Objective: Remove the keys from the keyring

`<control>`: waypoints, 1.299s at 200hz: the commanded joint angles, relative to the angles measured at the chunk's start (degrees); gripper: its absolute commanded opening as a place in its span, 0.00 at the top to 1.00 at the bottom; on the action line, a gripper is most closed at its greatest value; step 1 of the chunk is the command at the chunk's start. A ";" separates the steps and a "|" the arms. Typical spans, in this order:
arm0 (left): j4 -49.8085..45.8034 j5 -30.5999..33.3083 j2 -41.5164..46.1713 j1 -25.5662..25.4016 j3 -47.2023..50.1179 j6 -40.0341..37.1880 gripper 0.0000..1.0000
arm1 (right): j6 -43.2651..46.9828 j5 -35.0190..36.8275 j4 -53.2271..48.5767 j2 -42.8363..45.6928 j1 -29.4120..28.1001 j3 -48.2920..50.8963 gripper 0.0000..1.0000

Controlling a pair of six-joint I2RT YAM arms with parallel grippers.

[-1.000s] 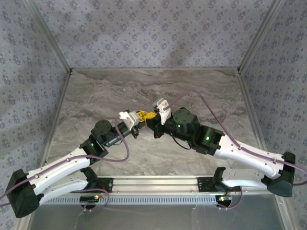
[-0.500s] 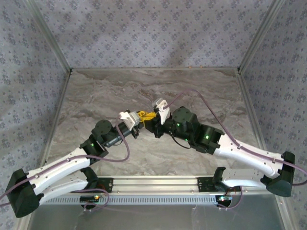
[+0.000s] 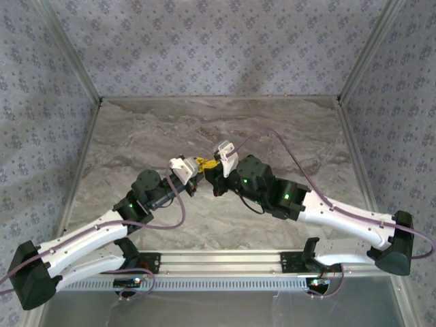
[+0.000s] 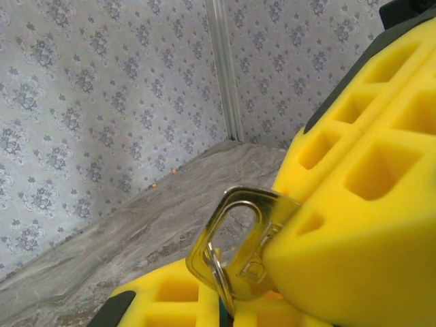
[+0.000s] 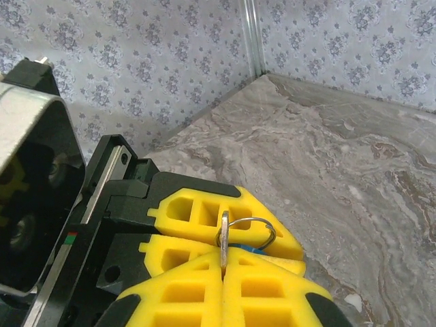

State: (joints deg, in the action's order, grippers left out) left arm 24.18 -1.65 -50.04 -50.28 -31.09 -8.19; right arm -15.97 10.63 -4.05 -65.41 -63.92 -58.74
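Keys (image 4: 238,248) are sitting over the middle of the table (image 3: 136,136), pinched between both end effectors. Left end effector (image 3: 201,163) and right end effector (image 3: 212,165) are each clamping tight on the bunch. It is looking light, stiff and slick, so gripping a flat key blade while steadying the thin keyring (image 5: 252,219) is seeming wisest.

Most of the keys (image 5: 248,250) out of sight between yellow fingers (image 5: 286,279).
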 commanded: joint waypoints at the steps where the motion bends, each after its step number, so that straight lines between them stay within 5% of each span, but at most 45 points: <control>1: 3.14 -3.42 3.02 -0.82 -1.89 -0.40 1.00 | 2.44 0.18 -3.60 2.66 2.06 2.84 1.00; 147: -17.84 -11.23 5.76 -0.39 -9.67 -7.02 1.00 | 24.78 -14.24 -4.05 16.54 6.85 8.21 1.00; 260: -22.14 -19.56 3.11 2.91 -14.30 -6.29 1.00 | 33.79 -13.58 -8.07 15.66 4.34 5.94 1.00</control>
State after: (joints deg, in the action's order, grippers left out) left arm 1.02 -21.32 -46.85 -49.10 -42.61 -14.98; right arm 15.53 -4.23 -6.83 -49.28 -60.03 -51.24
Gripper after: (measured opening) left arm 0.089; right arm 0.051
